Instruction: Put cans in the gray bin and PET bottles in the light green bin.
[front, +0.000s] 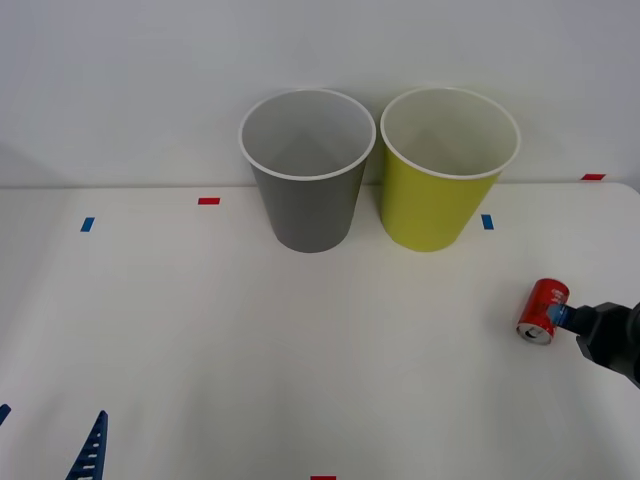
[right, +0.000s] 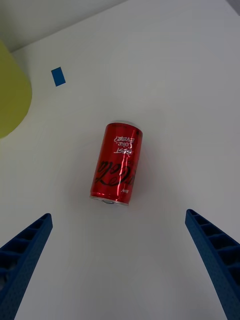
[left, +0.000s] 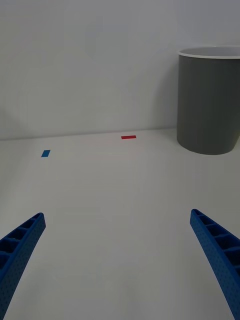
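A small red can (front: 543, 310) lies on its side on the white table (front: 300, 340), right of centre and in front of the light green bin (front: 445, 175). My right gripper (front: 568, 322) is open above the table, near the can. In the right wrist view the can (right: 117, 164) lies ahead of the right gripper (right: 119, 216), between the lines of its two blue fingers. The gray bin (front: 307, 175) stands upright beside the green one at the back. My left gripper (front: 50, 415) is open low at the front left, with nothing between its fingers. PET bottles are out of view.
Small tape marks dot the table: red (front: 208, 201) and blue (front: 87, 224) at the back left, blue (front: 487, 221) by the green bin. A pale wall rises behind the bins. In the left wrist view the gray bin (left: 210, 100) stands far ahead of the left gripper (left: 116, 215).
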